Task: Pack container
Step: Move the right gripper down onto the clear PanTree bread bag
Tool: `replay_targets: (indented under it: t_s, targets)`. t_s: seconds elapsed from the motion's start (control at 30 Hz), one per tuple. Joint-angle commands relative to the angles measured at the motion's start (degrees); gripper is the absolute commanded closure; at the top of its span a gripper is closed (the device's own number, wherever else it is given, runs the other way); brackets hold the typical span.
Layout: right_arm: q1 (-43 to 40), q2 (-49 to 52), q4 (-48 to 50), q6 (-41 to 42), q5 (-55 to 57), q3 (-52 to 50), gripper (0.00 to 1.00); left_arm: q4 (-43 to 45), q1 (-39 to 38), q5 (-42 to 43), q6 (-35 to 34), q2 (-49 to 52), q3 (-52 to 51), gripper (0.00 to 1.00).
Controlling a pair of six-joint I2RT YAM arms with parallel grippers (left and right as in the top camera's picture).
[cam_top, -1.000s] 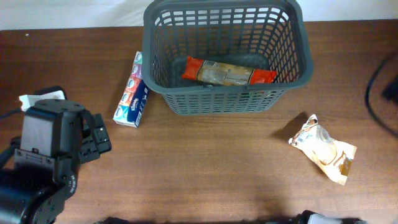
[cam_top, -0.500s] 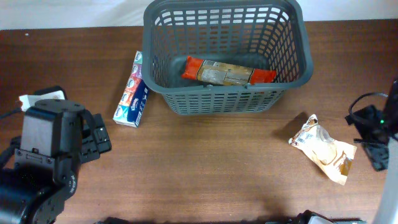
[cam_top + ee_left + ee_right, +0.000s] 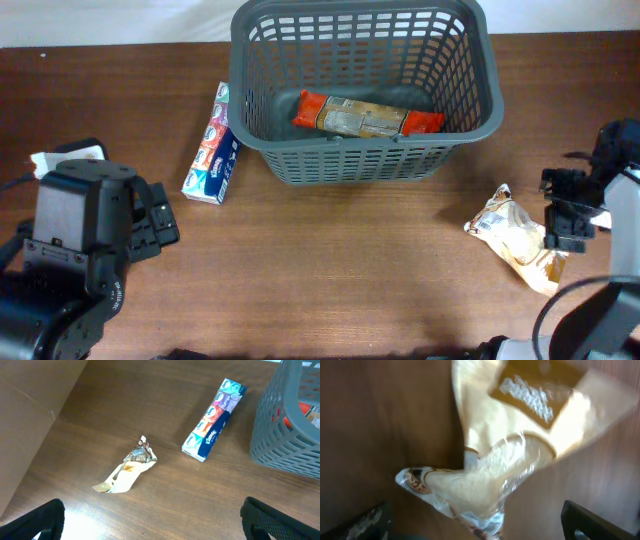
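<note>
**Poised over the next packet**

Holds right claw (image 3: 555, 212) spread wide, just over cream snack packet (image 3: 515, 238) on counter (image 3: 350, 260), seemingly lined up to grip it. Shows left claw (image 3: 157, 527) equally spread and empty, parked back from tissue pack (image 3: 212, 150) and crumpled wrapper (image 3: 131, 465). Finds container (image 3: 360, 165) at far edge, one orange-ended packet (image 3: 368, 117) inside. Cannot tell through blurred right wrist view whether fingertips touch cream packet. Mostly hides wrapper beneath left arm from overhead.

text | tissue pack (image 3: 214, 420): Kleenex; snack wrapper (image 3: 520, 460): label blurred, unreadable
</note>
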Motion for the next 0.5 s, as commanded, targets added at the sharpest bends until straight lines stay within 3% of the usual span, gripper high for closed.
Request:
replay_targets:
  t_s: [0.0,0.13,0.37,0.47]
  targets:
    - [-0.3,2.0,-0.9,20.3,-5.5,-0.9,0.01,0.0,0.3,0.0,-0.3,0.1,0.0,0.0]
    - [-0.3,2.2,-2.5,30.9,-4.8,-2.5,0.01,0.0,0.3,0.0,-0.3,0.1,0.0,0.0]
    - [-0.3,2.3,1.6,31.1,5.1,-9.1,0.01,0.0,0.3,0.0,-0.3,0.1,0.0,0.0]
    - [-0.4,2.3,7.1,27.5,5.8,-12.9,0.01,0.0,0.3,0.0,-0.3,0.1,0.0,0.0]
